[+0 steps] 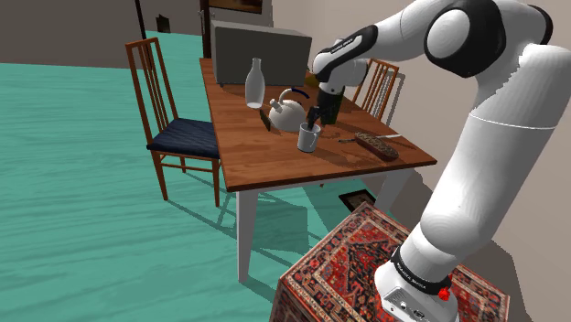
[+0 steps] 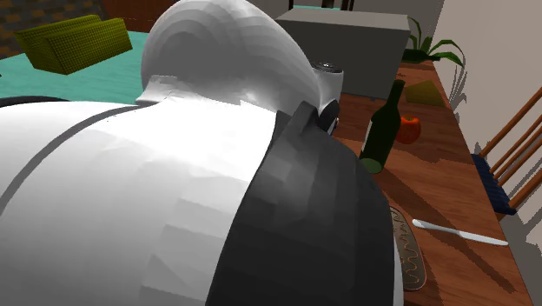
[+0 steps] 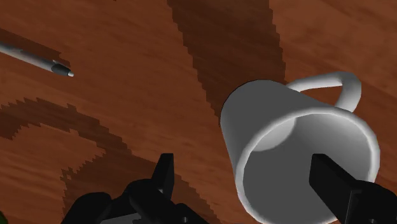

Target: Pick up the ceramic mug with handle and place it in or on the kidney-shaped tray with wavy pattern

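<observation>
Hovering at white mug [image 3: 280, 127] on wooden tbl [image 3: 127, 95]; tool [image 3: 242, 168] open, jaws straddling rim w/o clasping it

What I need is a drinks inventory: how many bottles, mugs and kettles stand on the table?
Bottles: 2, a clear bottle and a green bottle
Mugs: 1, the white mug
Kettles: 1, the pale kettle
Total: 4
</observation>
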`<state>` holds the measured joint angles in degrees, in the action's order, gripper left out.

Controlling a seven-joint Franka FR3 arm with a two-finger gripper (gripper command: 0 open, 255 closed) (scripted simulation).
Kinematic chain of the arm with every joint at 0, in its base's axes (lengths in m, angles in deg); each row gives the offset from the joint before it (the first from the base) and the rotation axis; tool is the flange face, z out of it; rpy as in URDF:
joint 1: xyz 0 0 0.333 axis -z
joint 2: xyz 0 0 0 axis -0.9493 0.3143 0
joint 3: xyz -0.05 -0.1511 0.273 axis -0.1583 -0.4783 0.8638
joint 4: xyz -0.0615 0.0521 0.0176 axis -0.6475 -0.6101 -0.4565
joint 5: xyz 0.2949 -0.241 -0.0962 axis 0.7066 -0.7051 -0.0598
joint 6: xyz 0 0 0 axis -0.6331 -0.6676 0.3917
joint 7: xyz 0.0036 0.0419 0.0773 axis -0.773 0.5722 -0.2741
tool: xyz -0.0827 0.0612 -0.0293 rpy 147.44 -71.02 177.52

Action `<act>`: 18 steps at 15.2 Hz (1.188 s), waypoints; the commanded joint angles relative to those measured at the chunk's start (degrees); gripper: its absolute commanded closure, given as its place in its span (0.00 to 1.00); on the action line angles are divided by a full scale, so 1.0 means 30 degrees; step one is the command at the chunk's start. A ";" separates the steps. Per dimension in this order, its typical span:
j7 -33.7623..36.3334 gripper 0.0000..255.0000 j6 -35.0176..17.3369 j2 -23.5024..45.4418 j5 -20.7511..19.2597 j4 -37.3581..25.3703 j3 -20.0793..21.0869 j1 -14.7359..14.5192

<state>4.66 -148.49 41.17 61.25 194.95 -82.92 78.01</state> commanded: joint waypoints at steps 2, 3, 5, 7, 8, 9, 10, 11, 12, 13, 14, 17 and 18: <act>-0.0183 0.00 -0.0648 0.0475 0.0269 0.0191 0.0079 0.0029; -0.0239 0.00 -0.0862 0.0627 0.0356 0.0264 0.0109 0.0036; -0.0271 0.00 -0.0985 0.0714 0.0405 0.0307 0.0127 0.0040; -0.0272 0.00 -0.0985 0.0715 0.0406 0.0305 0.0127 0.0041; -0.0272 0.00 -0.0985 0.0715 0.0406 0.0305 0.0127 0.0041; -0.0272 0.00 -0.0985 0.0715 0.0406 0.0305 0.0127 0.0041; -0.0272 0.00 -0.0985 0.0715 0.0406 0.0305 0.0127 0.0041; -0.0272 0.00 -0.0985 0.0715 0.0406 0.0305 0.0127 0.0041; -0.0272 1.00 -0.0985 0.0715 0.0406 0.0306 0.0127 0.0041; -0.0272 1.00 -0.0985 0.0715 0.0406 0.0306 0.0127 0.0041; -0.0272 1.00 -0.0985 0.0715 0.0406 0.0305 0.0127 0.0041; -0.0272 1.00 -0.0986 0.0714 0.0406 0.0308 0.0127 0.0040; -0.0272 1.00 -0.0986 0.0715 0.0406 0.0307 0.0128 0.0040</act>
<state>3.84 -151.46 43.31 62.46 195.86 -82.54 78.14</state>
